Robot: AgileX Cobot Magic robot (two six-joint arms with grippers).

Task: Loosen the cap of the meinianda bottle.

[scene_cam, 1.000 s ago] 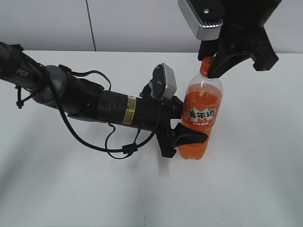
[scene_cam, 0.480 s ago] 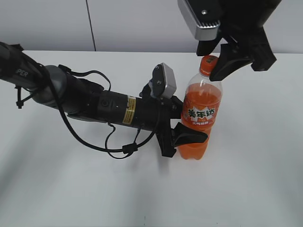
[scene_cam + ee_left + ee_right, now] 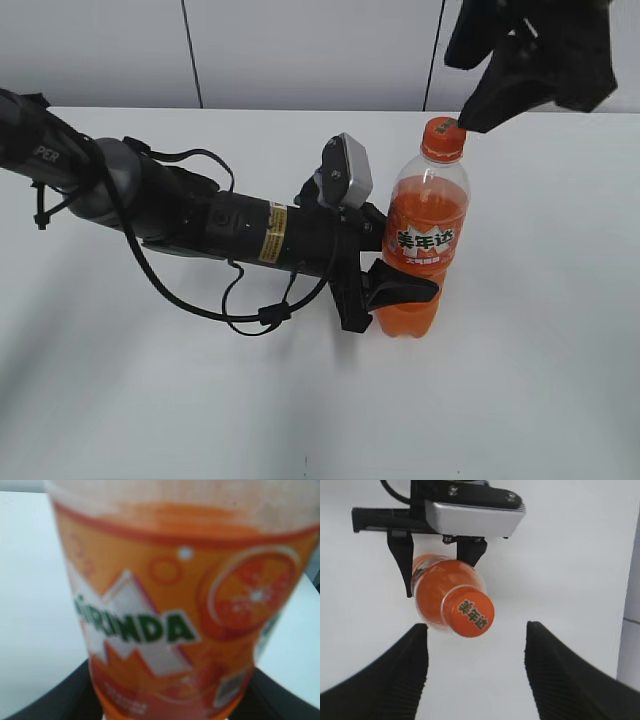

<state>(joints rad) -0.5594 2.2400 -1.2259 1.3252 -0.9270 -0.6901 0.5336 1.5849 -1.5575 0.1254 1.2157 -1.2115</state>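
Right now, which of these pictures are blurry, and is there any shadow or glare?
Left wrist view: the bottle fills the frame, soft and out of focus. Right wrist view: the cap is fairly sharp, the right gripper's fingers slightly soft. Exterior view: mostly sharp, faint shadows on the table, no strong glare.

Between the right fingers (image 3: 410, 665) the gap stands wide and unblocked, with the cap (image 3: 469, 611) beyond them, untouched. The left fingers (image 3: 400, 285) flank the bottle (image 3: 425, 240) low down, blocking that side. Elsewhere the white surface (image 3: 540, 380) lies bare.
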